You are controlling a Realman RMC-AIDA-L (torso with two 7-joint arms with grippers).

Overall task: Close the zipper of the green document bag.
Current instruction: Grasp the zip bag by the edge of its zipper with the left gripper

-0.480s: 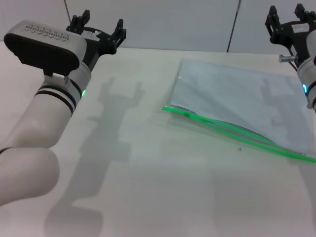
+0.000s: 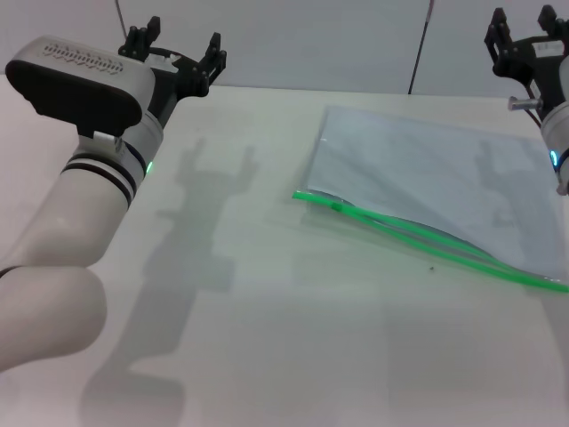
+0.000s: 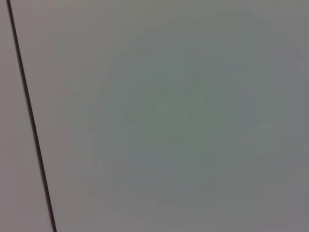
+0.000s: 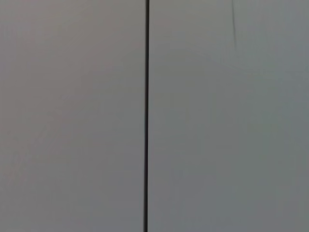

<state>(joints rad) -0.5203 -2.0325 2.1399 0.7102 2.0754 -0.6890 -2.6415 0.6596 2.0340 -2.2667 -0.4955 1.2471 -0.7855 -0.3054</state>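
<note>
The green document bag point(image 2: 418, 182) lies flat on the white table point(image 2: 284, 320) at the right, a translucent grey-blue pouch. Its zipper point(image 2: 427, 245) is a bright green strip along the near long edge; the two strips gape apart along the middle. A small green slider point(image 2: 336, 206) sits near the strip's left end. My left gripper point(image 2: 175, 53) is raised at the far left, open and empty, well away from the bag. At the far right my right gripper point(image 2: 526, 31) hangs high beyond the bag's far corner, open and empty. Both wrist views show only a plain wall.
Behind the table runs a pale wall point(image 2: 311, 36) with thin dark vertical seams point(image 4: 146, 116). The left arm's large white housing point(image 2: 80, 196) fills the left side above the table. The arms cast shadows point(image 2: 187, 267) on the tabletop.
The right gripper has shifted a little to the right. The left arm and the bag are unchanged.
</note>
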